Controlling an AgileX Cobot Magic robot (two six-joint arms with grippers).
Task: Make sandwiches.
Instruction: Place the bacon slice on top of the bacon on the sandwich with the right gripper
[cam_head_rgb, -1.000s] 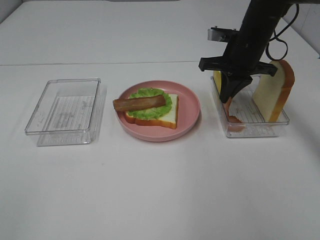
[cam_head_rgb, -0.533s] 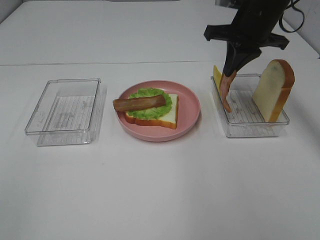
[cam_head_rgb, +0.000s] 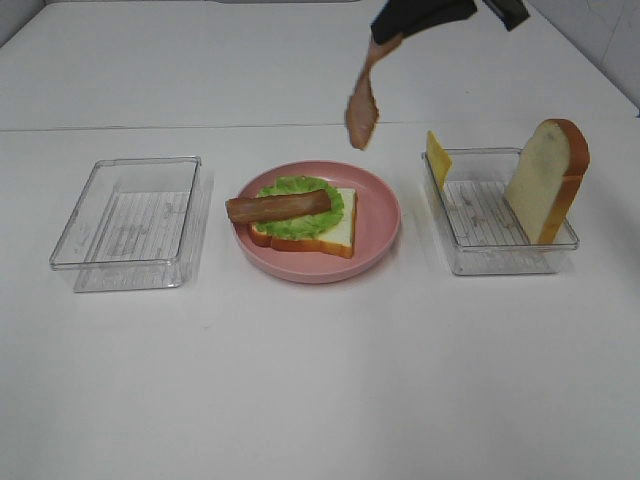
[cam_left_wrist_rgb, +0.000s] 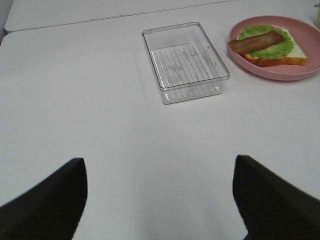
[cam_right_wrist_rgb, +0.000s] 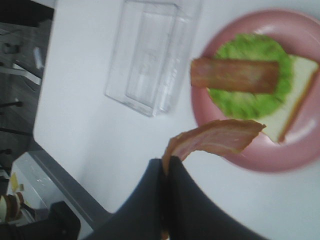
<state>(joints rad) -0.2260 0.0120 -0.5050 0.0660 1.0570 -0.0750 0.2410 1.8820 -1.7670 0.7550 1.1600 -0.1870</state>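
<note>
On the pink plate (cam_head_rgb: 385, 215) lies an open sandwich: a bread slice (cam_head_rgb: 338, 234) topped with a lettuce leaf (cam_head_rgb: 300, 212) and one bacon strip (cam_head_rgb: 278, 206). My right gripper (cam_head_rgb: 388, 38) is high above the plate's far right edge, shut on a second bacon strip (cam_head_rgb: 362, 108) that dangles below it. In the right wrist view, that gripper (cam_right_wrist_rgb: 166, 167) pinches the end of this bacon strip (cam_right_wrist_rgb: 220, 139) over the plate (cam_right_wrist_rgb: 305, 145). My left gripper (cam_left_wrist_rgb: 160, 200) is open and empty over bare table, well short of the tray and the plate (cam_left_wrist_rgb: 280, 75).
An empty clear tray (cam_head_rgb: 130, 222) sits left of the plate, also visible from the left wrist as the tray (cam_left_wrist_rgb: 185, 62). The right clear tray (cam_head_rgb: 500, 255) holds an upright bread slice (cam_head_rgb: 545, 180) and a yellow cheese slice (cam_head_rgb: 437, 158).
My right gripper has lifted the bacon strip out of the right tray and carried it up and left toward the plate. The left arm's view gives no earlier frame.
</note>
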